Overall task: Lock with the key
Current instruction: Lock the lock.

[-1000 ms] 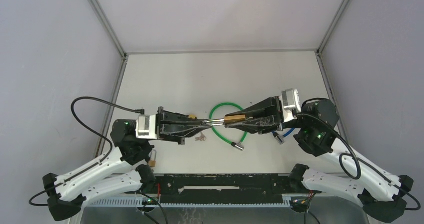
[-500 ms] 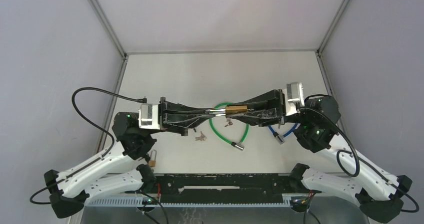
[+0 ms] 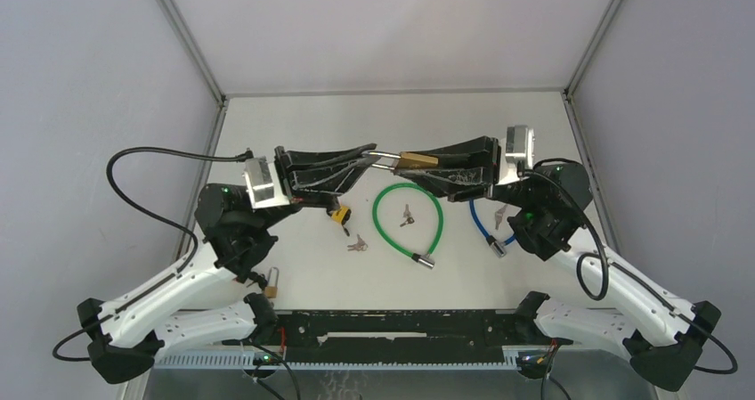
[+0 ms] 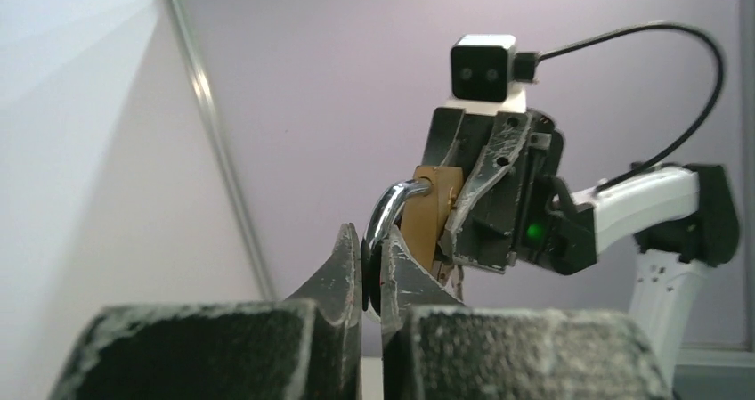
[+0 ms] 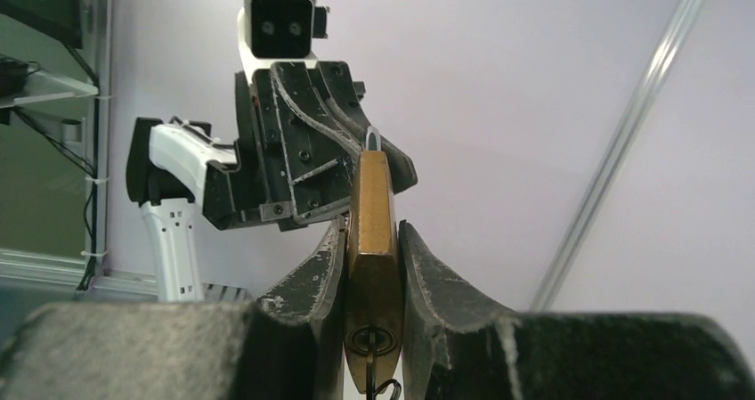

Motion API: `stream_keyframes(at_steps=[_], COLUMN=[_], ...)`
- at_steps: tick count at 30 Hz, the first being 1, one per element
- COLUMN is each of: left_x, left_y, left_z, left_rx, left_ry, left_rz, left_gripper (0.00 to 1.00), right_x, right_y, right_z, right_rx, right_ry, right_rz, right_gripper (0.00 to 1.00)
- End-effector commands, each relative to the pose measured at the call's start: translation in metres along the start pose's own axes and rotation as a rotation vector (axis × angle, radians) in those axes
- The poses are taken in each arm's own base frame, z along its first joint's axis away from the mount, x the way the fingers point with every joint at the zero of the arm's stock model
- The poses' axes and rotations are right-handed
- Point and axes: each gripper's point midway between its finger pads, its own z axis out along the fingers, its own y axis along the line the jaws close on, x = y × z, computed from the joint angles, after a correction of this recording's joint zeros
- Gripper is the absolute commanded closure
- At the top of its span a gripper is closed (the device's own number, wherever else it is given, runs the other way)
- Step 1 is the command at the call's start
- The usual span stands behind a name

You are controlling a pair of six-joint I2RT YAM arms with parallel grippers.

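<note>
A brass padlock (image 3: 418, 160) is held in the air between both arms, above the table's middle. My right gripper (image 3: 426, 161) is shut on its brass body (image 5: 372, 231); a key (image 5: 369, 357) sits in the keyhole at the near end, with a ring hanging from it. My left gripper (image 3: 368, 151) is shut on the silver shackle (image 4: 389, 206), with its fingertips (image 4: 349, 262) pinched round the shackle's end. The padlock body (image 4: 429, 206) and the right gripper show beyond them in the left wrist view.
On the table lie a green cable lock (image 3: 408, 224) with keys (image 3: 407, 216) inside its loop, a blue cable lock (image 3: 485, 226), loose keys (image 3: 356, 244), a small yellow-and-black padlock (image 3: 339, 215) and a small brass padlock (image 3: 271, 282) near the left arm.
Both grippers have risen and moved toward the far side, carrying the padlock between them. The small yellow-and-black padlock under the left gripper has come into view.
</note>
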Motion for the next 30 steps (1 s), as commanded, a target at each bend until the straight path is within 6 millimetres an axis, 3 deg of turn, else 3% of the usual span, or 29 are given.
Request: stream_keyframes(at_steps=[1,4,6,8,11,15,18,23,27,30], left_x=[0.181,0.2,0.197,0.186,0.187,0.194,0.194,0.184,0.179,0.168], left_y=[-0.089,-0.073,-0.073,-0.086,-0.094,-0.092,-0.086,-0.046,-0.044,-0.048], left_z=[-0.066,-0.099,-0.102,-0.1,-0.1,-0.1,-0.098,-0.089,-0.084,-0.075], left_rx=[0.299,0.267,0.278,0.358,0.387,0.352,0.273,0.09,0.053,0.074], left_ry=[0.643,0.769,0.778,0.74,0.726,0.7,0.668,0.592,0.537,0.474], left_rz=[-0.329,-0.255,-0.289,-0.314,-0.318,-0.332,-0.415,-0.5,-0.546,-0.57], left_gripper=[1.0,1.0,1.0,1.0,1.0,1.0,1.0,1.0,1.0,1.0], right_x=[0.135,0.126,0.122,0.109,0.092,0.099,0.097,0.068,0.046,0.041], right_y=[-0.02,-0.027,-0.031,-0.032,-0.037,-0.052,-0.068,-0.065,-0.059,-0.056], right_z=[-0.015,-0.023,-0.025,-0.021,-0.018,-0.026,-0.041,-0.052,-0.048,-0.044], right_rx=[0.118,0.169,0.186,0.177,0.185,0.284,0.359,0.361,0.333,0.321], right_ry=[0.337,0.339,0.326,0.267,0.194,0.208,0.163,0.095,0.031,0.007], right_rz=[0.208,0.185,0.204,0.221,0.272,0.299,0.346,0.343,0.372,0.387], right_gripper=[1.0,1.0,1.0,1.0,1.0,1.0,1.0,1.0,1.0,1.0])
